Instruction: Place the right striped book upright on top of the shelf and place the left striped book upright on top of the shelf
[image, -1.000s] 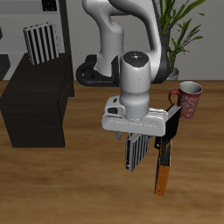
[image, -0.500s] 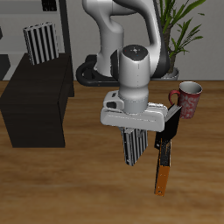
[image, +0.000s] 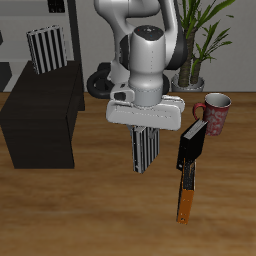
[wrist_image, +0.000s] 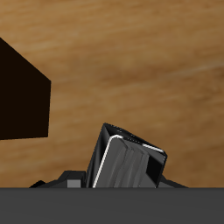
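Near the frame's centre, the white arm's pincer (image: 143, 128) is gripping a black-and-white striped book (image: 144, 150), closed on its top edge and hanging it above the wooden tabletop (image: 90, 215). Another striped book (image: 45, 49) is standing upright at upper left, on top of the matte black box-like shelf (image: 42, 120).

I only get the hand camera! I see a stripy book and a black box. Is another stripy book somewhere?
Observer: Yes. A second striped book stands upright on top of the shelf.
Operator: Is my book off the table?
Observer: Yes. The exterior view shows the held striped book hanging from the gripper, above the table.
Operator: What else is out there?
Observer: A red mug farther back, and an orange book standing near the table's front edge.
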